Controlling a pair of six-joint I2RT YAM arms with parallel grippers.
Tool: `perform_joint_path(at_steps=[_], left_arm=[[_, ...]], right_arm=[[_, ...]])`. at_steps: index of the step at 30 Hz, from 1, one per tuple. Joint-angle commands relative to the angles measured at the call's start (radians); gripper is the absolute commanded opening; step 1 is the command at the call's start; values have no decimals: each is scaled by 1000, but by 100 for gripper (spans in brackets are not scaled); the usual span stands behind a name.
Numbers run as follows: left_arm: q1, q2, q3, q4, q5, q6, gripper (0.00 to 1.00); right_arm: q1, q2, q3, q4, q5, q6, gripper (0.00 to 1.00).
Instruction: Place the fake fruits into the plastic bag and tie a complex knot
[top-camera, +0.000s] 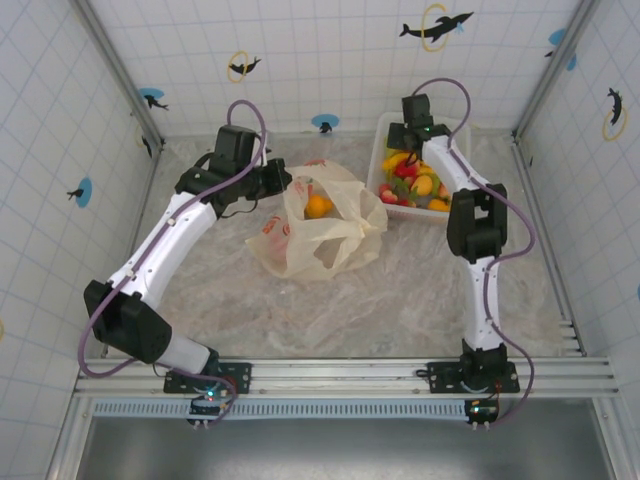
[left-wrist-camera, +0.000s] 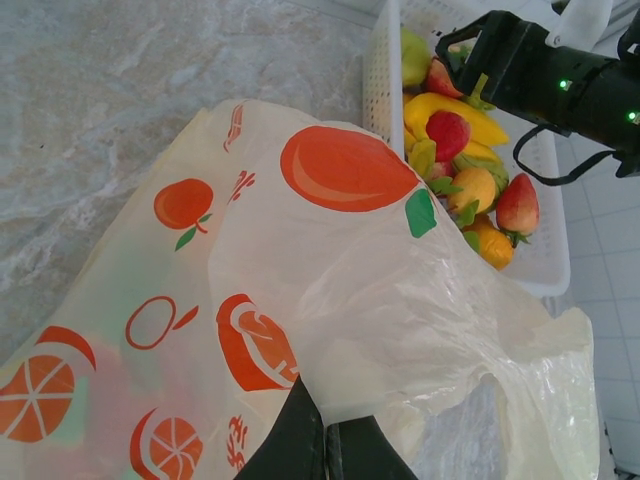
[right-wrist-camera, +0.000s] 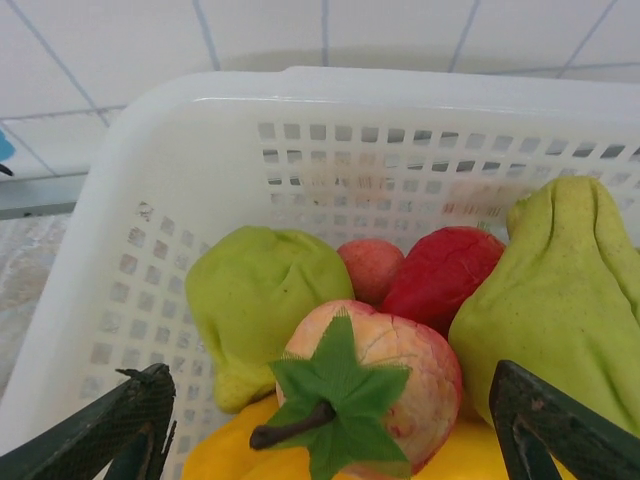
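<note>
The plastic bag (top-camera: 320, 235) lies mid-table, cream-yellow with printed orange fruit, its mouth held up. An orange fake fruit (top-camera: 318, 207) sits inside it. My left gripper (top-camera: 285, 180) is shut on the bag's rim; in the left wrist view the gripper (left-wrist-camera: 327, 445) pinches the thin film (left-wrist-camera: 400, 300). Other fake fruits (top-camera: 412, 185) fill the white basket. My right gripper (top-camera: 408, 150) hangs open over them; in the right wrist view this gripper (right-wrist-camera: 335, 425) straddles a pale red fruit with a green leaf (right-wrist-camera: 400, 360) without touching it. Green pears (right-wrist-camera: 260, 300) and a red fruit (right-wrist-camera: 440, 275) lie behind. The knot is out of view.
The white perforated basket (top-camera: 385, 135) stands at the back right against the tiled wall, its rim (right-wrist-camera: 330, 85) close ahead of the right wrist. The table has a grey marbled surface. The right arm (left-wrist-camera: 560, 80) reaches over the basket.
</note>
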Motion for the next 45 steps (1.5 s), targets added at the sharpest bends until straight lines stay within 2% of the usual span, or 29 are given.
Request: perform_joint_path(at_steps=[1,6,12,16,20,26,32,35,41,45], left_arm=[[11,-20,23,-29,-23,22,0],[14,-12,25,-38,-30,23,0],[14,-12,29,-38,-33,19,0],[14,-6,37,-45,-31,19,0],[13,-5,39,-45,-31,18,0],[13,-8,43,-48,-33,17,0],[14,-8,37,-42,-28,19,0],[14,-7,36,-36,-24,21,0],[14,-4,27,-22,-13,23,0],[14,0,22,-9,-10,24,0]], right_arm=[[1,67,92,-64,56,-62,84],[9,136,190,-103,83,-97,84],[6,166,204,-92,96,-105,80],[7,175,205,-109,95,-111,73],[7,177,206,-121,103,-122,63],[7,119,204,-114,117,-133,48],[11,-18,179,-116,98,-130,47],[17,-120,90,-92,72,-116,47],[31,-452,-241,60,-5,-71,47],[46,-689,-504,197,-99,-24,47]])
